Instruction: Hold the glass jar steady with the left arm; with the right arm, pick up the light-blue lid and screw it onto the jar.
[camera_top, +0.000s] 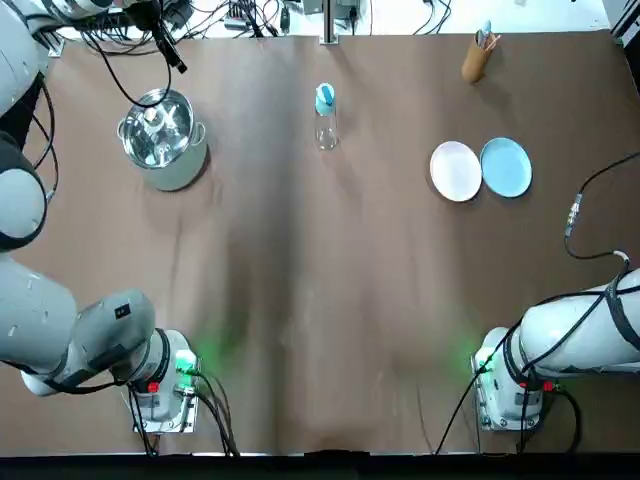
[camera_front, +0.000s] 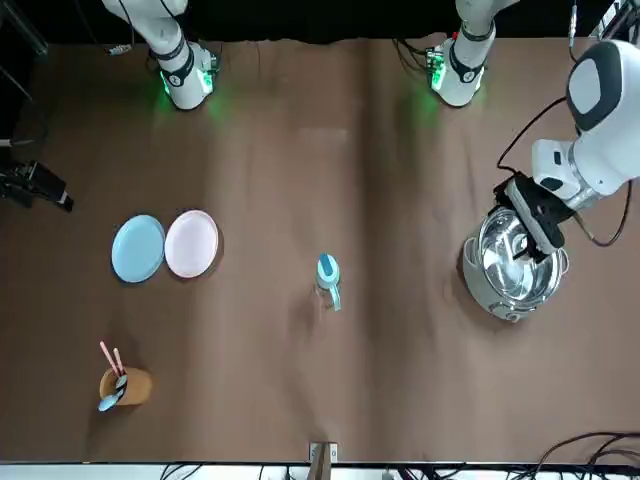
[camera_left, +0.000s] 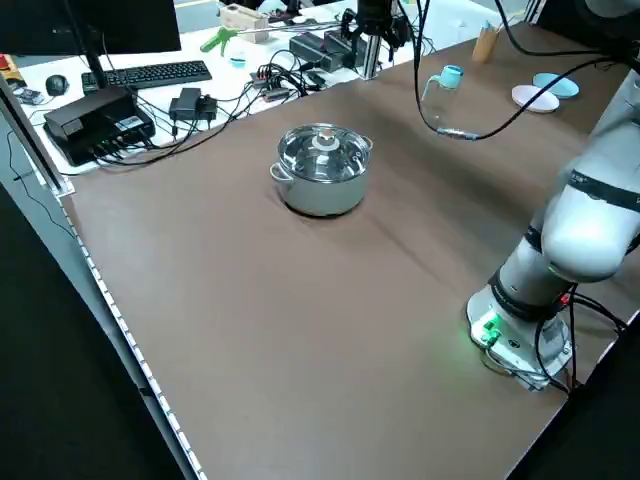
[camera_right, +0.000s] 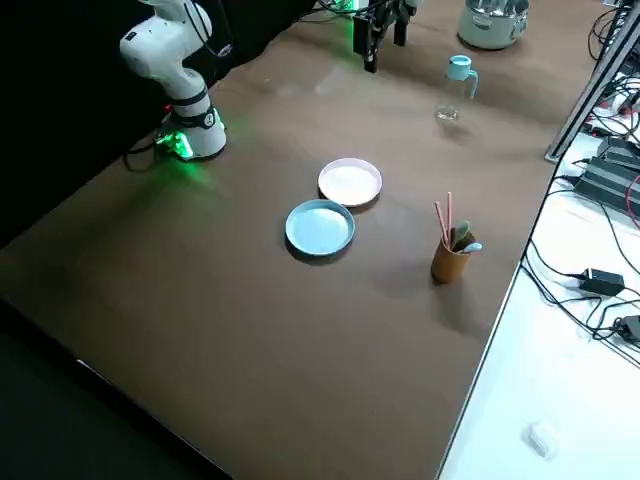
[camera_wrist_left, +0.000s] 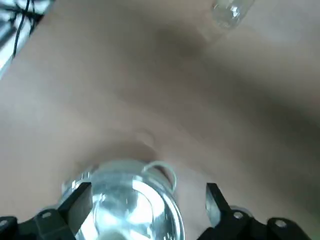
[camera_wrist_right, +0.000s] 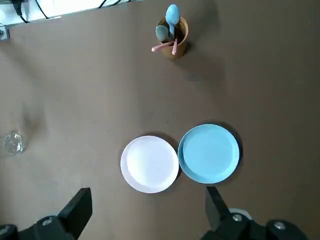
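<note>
you have the glass jar (camera_top: 326, 130) standing at the far middle of the desk (camera_top: 320, 300), with the light-blue lid (camera_top: 325, 97) sitting on its mouth, well apart from both arms. your left gripper (camera_wrist_left: 147, 192) hangs over the steel pot (camera_top: 185, 165), fingers spread and empty. your right gripper (camera_wrist_right: 147, 195) hovers above the white plate (camera_top: 455, 171) and blue plate (camera_top: 506, 167), fingers spread too, holding nothing.

Pretty short list tbh, what can be counted is one glass jar (camera_top: 327, 132), one light-blue lid (camera_top: 325, 97), one steel pot (camera_top: 160, 135), two plates (white plate (camera_top: 455, 171), blue plate (camera_top: 506, 167)) and one utensil cup (camera_top: 476, 62).
</note>
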